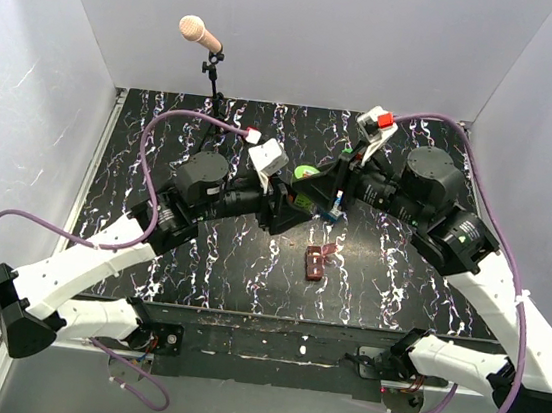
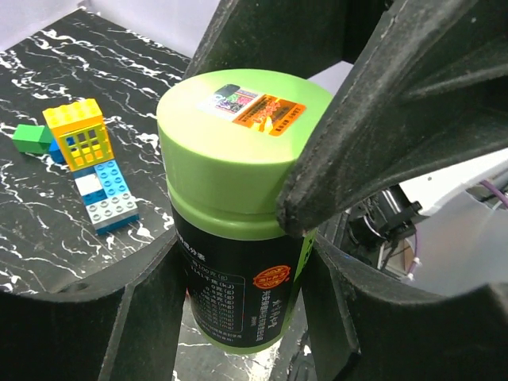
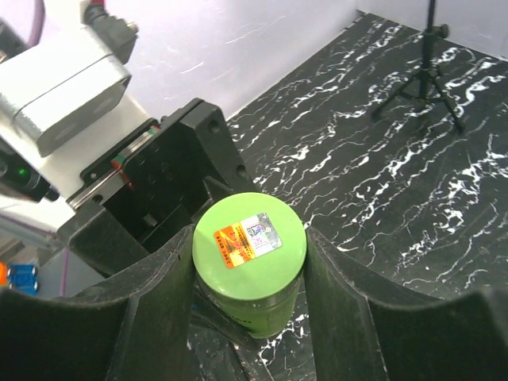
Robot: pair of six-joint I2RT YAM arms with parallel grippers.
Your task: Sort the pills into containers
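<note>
The green cylindrical bottle (image 1: 307,173) is held upright above the middle of the table, lid on. My left gripper (image 2: 238,317) is shut on the bottle's dark-labelled body (image 2: 230,278). My right gripper (image 3: 249,286) is shut on the bottle's green lid (image 3: 249,242), one finger on each side. In the top view my left gripper (image 1: 295,197) and right gripper (image 1: 321,187) meet at the bottle. The small dark red-brown box (image 1: 316,262) lies in front of them with its flap lid open. I see no pills.
A yellow-and-blue toy brick stack (image 2: 91,159) lies on the table, with a green brick (image 2: 32,137) next to it. A microphone on a small tripod (image 1: 201,34) stands at the back left; the tripod also shows in the right wrist view (image 3: 425,71). White walls enclose the table.
</note>
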